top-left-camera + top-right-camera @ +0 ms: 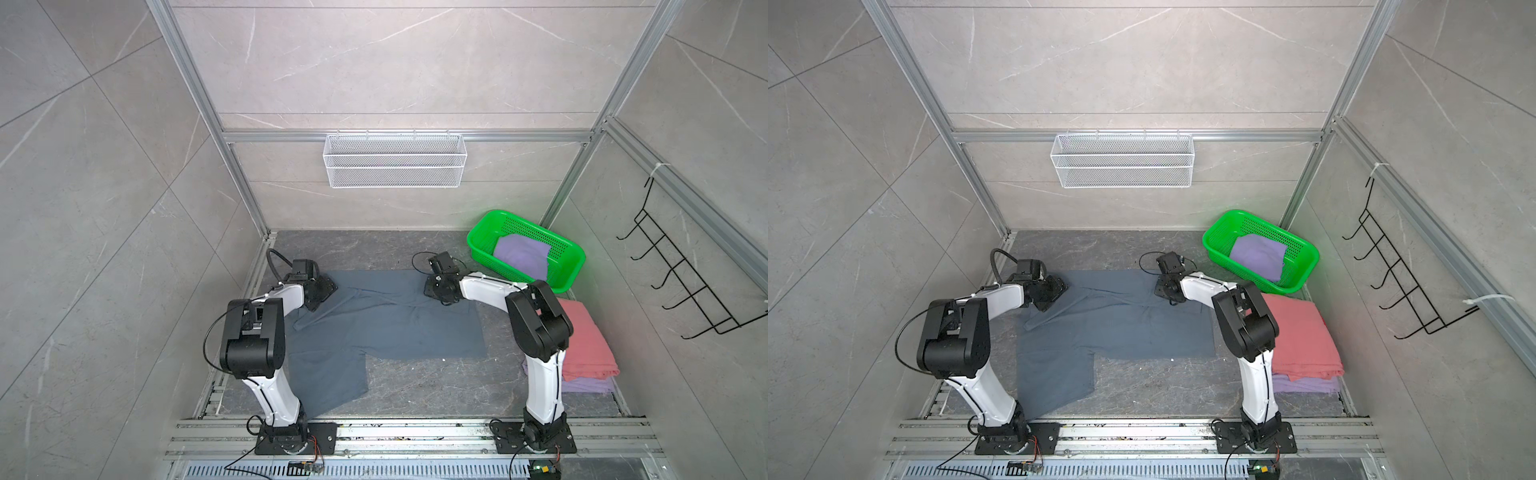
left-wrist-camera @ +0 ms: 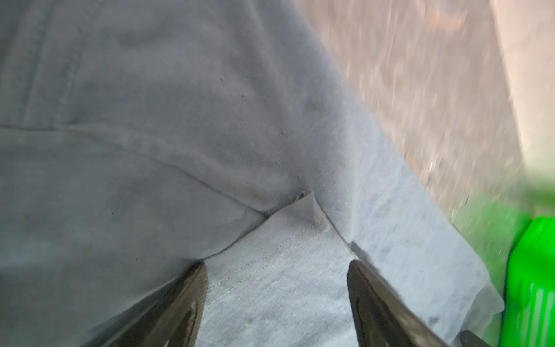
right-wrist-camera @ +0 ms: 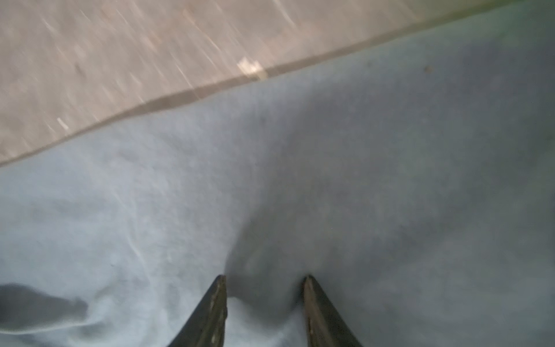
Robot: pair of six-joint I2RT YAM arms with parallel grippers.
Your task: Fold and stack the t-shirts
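A large slate blue-grey t-shirt (image 1: 386,328) (image 1: 1121,328) lies spread on the dark table, with one part reaching toward the front left. My left gripper (image 1: 322,293) (image 2: 277,264) is open at the shirt's far left part, its jaws wide apart with a stitched hem lying between them. My right gripper (image 1: 438,291) (image 3: 265,277) is open at the shirt's far edge, the tips pressed into the cloth with a hump of it between them. At the right, a folded salmon-pink t-shirt (image 1: 586,345) lies on a lavender one (image 1: 590,386). Another lavender t-shirt (image 1: 521,253) sits in the green basket (image 1: 482,249).
The green basket stands at the far right corner, close to my right arm. A white wire basket (image 1: 395,160) hangs on the back wall and a black hook rack (image 1: 681,282) on the right wall. Aluminium rails (image 1: 415,436) run along the front edge.
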